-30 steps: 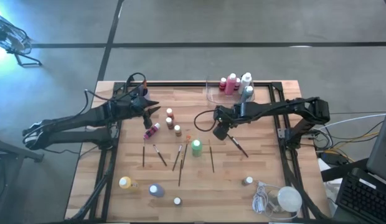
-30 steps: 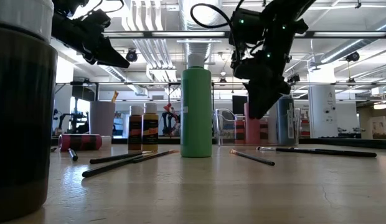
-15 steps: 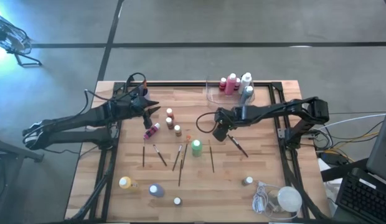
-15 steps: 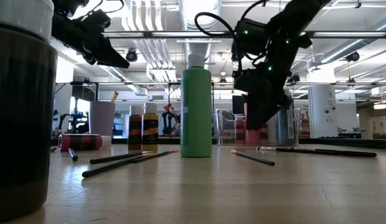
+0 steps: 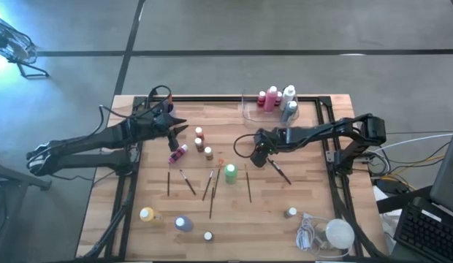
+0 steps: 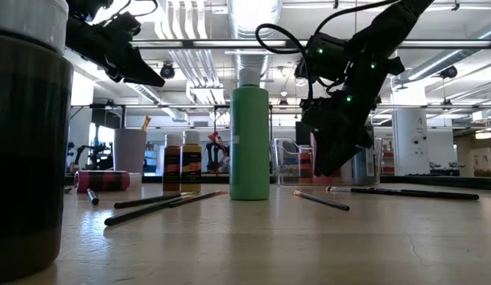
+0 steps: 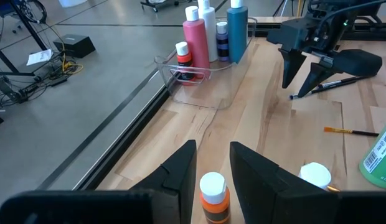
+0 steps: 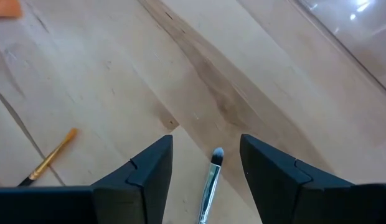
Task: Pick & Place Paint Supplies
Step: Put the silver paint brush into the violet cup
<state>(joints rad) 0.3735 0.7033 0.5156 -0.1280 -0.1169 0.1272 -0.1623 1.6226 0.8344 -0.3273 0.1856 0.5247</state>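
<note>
Several bottles [image 5: 274,97] sit in tray [image 5: 250,111] at table's far edge; most supplies remain. Right tool [image 5: 260,155] open, empty, straddling paintbrush [image 5: 280,171]; left tool [image 5: 178,126] open, empty.

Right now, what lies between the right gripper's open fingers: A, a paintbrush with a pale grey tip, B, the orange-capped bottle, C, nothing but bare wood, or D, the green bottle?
A: in the right wrist view the pale-tipped paintbrush lies on the wooden table in the gap of the open right gripper, not yet pinched; the left wrist view shows the same brush under that gripper.
</note>
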